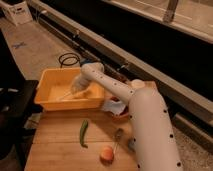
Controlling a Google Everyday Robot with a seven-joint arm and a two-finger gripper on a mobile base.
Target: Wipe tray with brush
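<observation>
The tray [52,102] is a large deep yellow tub at the back left of the wooden table. My white arm reaches over it from the right, and the gripper [77,88] sits inside the tub near its middle. It holds the brush [66,95], a slender white stick that slants down to the left onto the tub's floor. The brush's head is hard to make out.
A green chili pepper [83,133], an orange-pink round piece of food [106,153] and a silver fork [118,138] lie on the wooden table [55,150] in front. A brown bowl [118,114] with a white-and-red item stands right of the tub. A black cable coil [68,60] lies on the floor behind.
</observation>
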